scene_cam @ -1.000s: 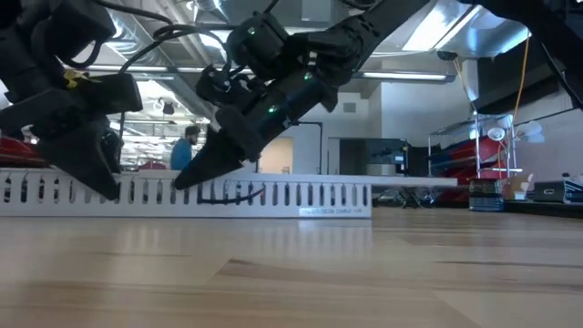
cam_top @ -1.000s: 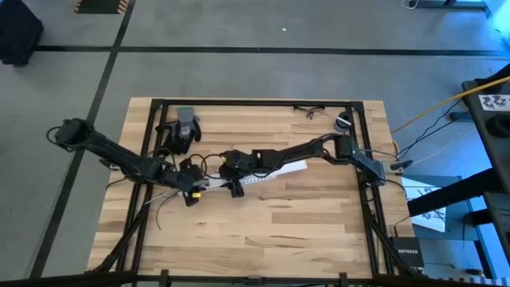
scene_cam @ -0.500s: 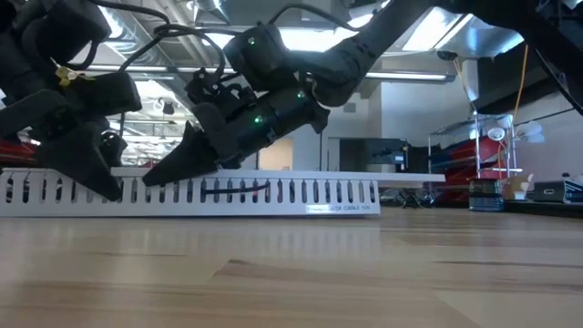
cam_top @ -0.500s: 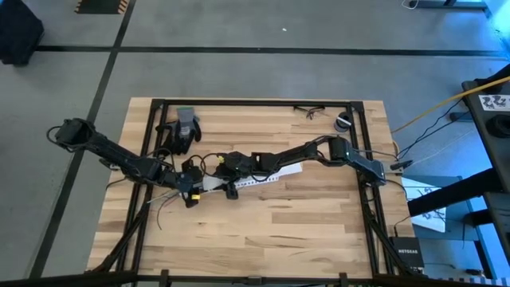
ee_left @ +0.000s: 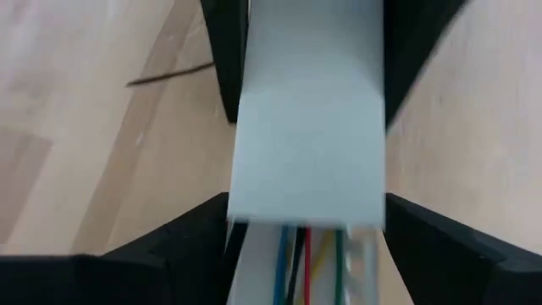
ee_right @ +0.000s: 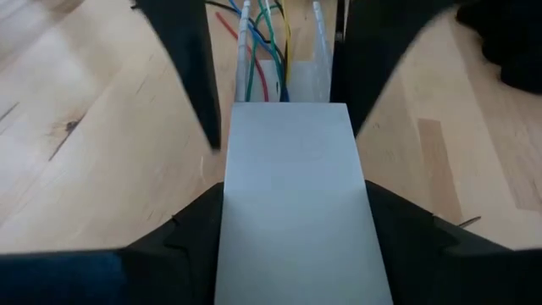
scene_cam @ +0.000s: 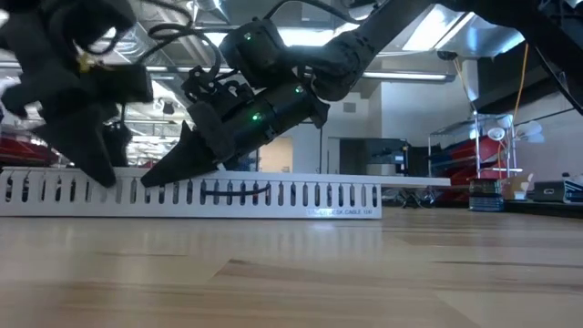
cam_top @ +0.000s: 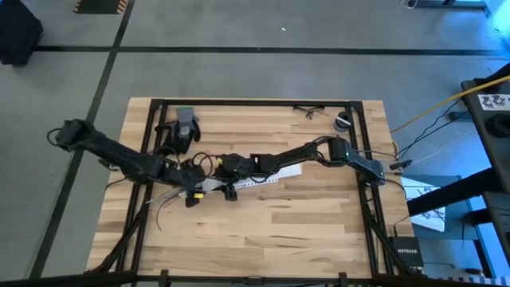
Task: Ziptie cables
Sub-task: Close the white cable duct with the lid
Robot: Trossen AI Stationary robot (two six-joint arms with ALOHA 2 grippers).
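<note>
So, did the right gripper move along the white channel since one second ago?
Yes. In the low view the right gripper slid leftward along the white channel, toward its left end.

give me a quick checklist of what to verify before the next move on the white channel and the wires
1. Left claw straddles the white channel, fingers on either side: ok.
2. Left claw actually gripping the channel: cannot tell; its fingers look to stand just off the walls.
3. Right claw astride the same channel: ok, fingers close along both walls.
4. Cables lying inside the channel between the two claws: ok, coloured wires show in the trough.
5. Ziptie in either claw: not ok, none seen there.
6. Channel flat on the table: ok in the low view.
</note>
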